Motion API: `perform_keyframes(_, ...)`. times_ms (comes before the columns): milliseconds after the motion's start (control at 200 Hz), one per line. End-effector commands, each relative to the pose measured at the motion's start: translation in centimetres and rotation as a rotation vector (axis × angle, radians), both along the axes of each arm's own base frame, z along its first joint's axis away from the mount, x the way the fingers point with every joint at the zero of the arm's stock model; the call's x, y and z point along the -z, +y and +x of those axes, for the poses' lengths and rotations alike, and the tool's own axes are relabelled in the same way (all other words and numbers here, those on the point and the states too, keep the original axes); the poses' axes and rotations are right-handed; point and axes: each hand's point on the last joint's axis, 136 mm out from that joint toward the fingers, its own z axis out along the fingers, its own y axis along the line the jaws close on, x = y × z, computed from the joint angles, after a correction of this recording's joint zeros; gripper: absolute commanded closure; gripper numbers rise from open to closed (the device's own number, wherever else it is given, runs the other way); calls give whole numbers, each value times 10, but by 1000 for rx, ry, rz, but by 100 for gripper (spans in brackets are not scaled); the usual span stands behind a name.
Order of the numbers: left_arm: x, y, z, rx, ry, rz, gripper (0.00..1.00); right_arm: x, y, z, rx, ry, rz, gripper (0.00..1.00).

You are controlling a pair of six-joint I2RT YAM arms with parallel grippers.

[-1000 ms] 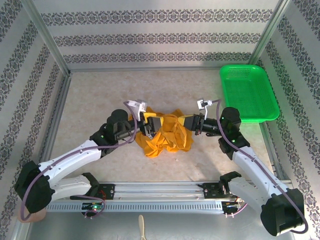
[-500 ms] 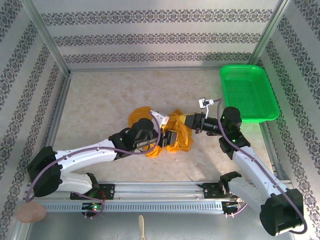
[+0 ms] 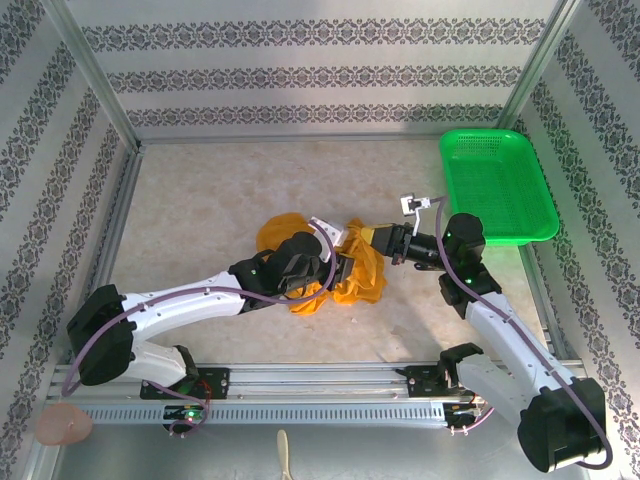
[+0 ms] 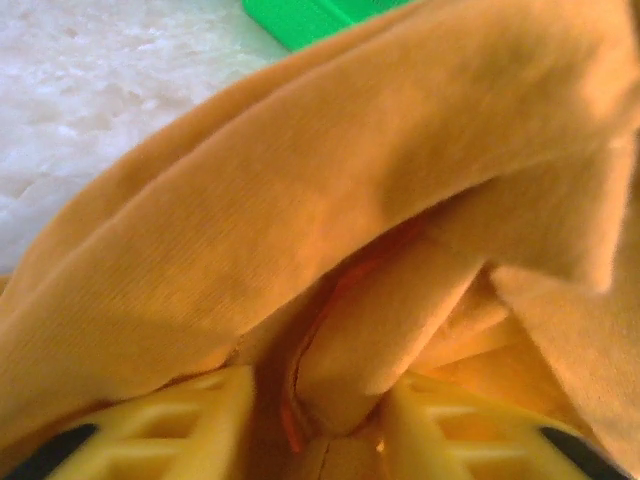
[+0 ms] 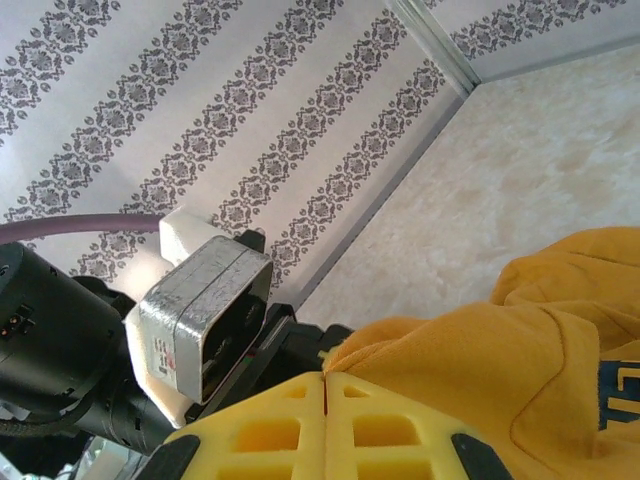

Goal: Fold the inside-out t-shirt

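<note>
My right gripper (image 5: 325, 388) is clamped flat, with a thin edge of the inside-out t-shirt (image 3: 362, 278) nipped at its tips. The rest of the crumpled heap lies ahead of it, toward the other arm. My left gripper (image 4: 318, 405) is nose-deep in that heap with a ridge of cloth between its jaws, though I can't tell whether they've bitten. The bundle's long axis runs roughly claw to claw, so drawing them apart should spread it.
</note>
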Motion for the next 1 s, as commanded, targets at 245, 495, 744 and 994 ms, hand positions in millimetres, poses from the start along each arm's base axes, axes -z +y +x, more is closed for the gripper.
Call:
perform_keyframes(245, -40, 29, -11, -43, -103, -85, 100, 23, -13, 15, 92, 37, -22, 100)
perform_keyframes(495, -98, 56, -26, -64, -222, -323, 88, 67, -23, 27, 184, 131, -70, 100)
perform_keyframes(744, -72, 55, -27, -65, -146, -274, 68, 55, -24, 26, 188, 111, -54, 100)
perform_keyframes(994, -24, 32, -27, -25, -41, -98, 54, 47, -23, 23, 176, 100, -46, 100)
